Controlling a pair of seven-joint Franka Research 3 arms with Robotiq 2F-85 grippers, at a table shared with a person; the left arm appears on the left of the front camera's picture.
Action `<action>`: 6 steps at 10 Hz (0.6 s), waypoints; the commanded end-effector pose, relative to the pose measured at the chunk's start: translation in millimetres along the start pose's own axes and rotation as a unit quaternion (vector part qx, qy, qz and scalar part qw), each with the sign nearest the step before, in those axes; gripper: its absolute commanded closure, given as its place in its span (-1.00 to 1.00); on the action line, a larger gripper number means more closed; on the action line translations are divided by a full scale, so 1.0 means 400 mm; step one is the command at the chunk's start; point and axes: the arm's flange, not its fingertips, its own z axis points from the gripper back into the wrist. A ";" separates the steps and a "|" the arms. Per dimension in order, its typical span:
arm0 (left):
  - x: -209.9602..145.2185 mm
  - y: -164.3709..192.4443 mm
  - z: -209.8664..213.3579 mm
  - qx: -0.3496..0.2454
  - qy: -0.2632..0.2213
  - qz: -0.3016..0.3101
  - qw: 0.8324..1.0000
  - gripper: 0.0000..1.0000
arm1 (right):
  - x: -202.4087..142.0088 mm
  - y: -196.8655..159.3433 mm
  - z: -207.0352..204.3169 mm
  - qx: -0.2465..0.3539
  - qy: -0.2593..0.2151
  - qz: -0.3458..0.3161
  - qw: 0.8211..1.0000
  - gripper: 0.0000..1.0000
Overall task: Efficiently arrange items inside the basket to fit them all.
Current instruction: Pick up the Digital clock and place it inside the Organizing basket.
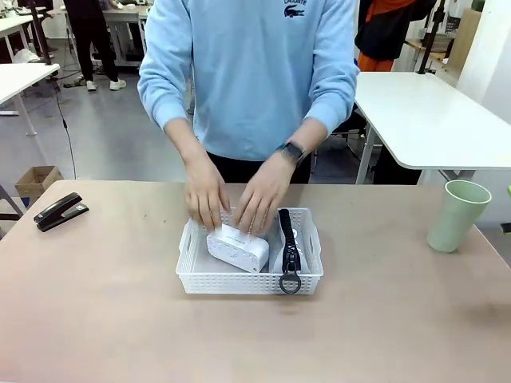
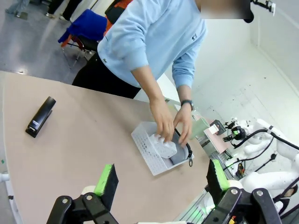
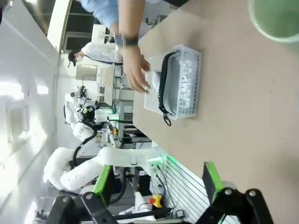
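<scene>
Centrally, person's hands (image 1: 231, 199) wedge the white box (image 1: 238, 249) beside the grey pouch (image 1: 287, 239), saving basket (image 1: 239, 282) room; left hand (image 2: 161, 181) and right hand (image 3: 157, 179) spread.

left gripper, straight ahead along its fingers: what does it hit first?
Likely the white basket, near wall first, or bare table just short of it; depth unclear. The left gripper is open.

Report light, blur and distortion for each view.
Front view: even, soft light, sharp, only a faint shadow under the basket. Left wrist view: wide-angle bending curves the table edge. Right wrist view: rolled sideways, the pale green cup blurred in the corner, the wall washed out by glare.
</scene>
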 end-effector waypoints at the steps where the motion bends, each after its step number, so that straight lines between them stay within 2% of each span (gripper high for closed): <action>1: 0.001 -0.002 0.000 -0.007 -0.009 -0.007 1.000 -1.00 | 0.005 0.045 -0.016 -0.009 0.006 0.027 1.000 -1.00; 6: 0.001 -0.002 0.000 -0.007 -0.009 -0.007 1.000 -1.00 | 0.005 0.045 -0.016 -0.009 0.006 0.027 1.000 -1.00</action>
